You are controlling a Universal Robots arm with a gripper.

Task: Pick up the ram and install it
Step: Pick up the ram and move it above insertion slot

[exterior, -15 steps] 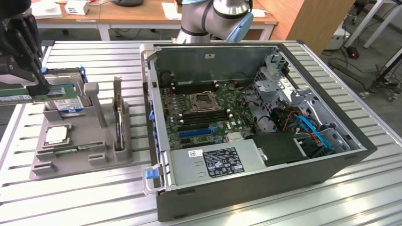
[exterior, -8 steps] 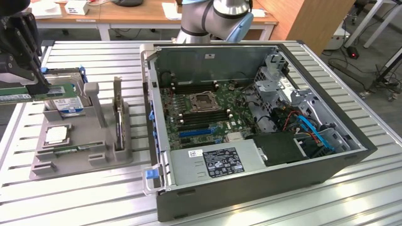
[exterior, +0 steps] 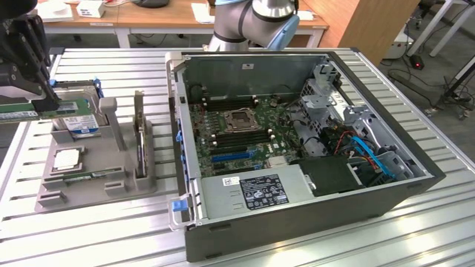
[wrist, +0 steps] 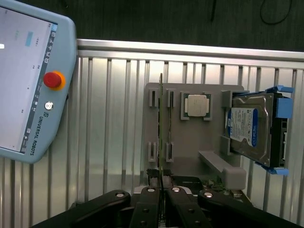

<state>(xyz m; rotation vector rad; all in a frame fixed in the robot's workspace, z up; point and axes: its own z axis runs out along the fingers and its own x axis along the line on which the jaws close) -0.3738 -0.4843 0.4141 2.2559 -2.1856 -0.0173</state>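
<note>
Currently, the black two-finger gripper (exterior: 43, 104) points downward, pinched tight on the long, thin green circuit-board ram (exterior: 19, 115), which it holds level above the grey plastic parts tray (exterior: 130, 186). The wrist view presents the ram edge-on between the fingers (wrist: 151, 202). The exterior view adds the open black computer case (exterior: 297, 233), well aside of the hand.

The ram (exterior: 65, 107) is green, the end effector (exterior: 42, 100) black. The holder (wrist: 190, 142) is grey. The silver hard drive (wrist: 251, 128) bears a blue-white label. The table (wrist: 109, 118) is ribbed silver; the computer case (exterior: 297, 222) is dark grey.
</note>
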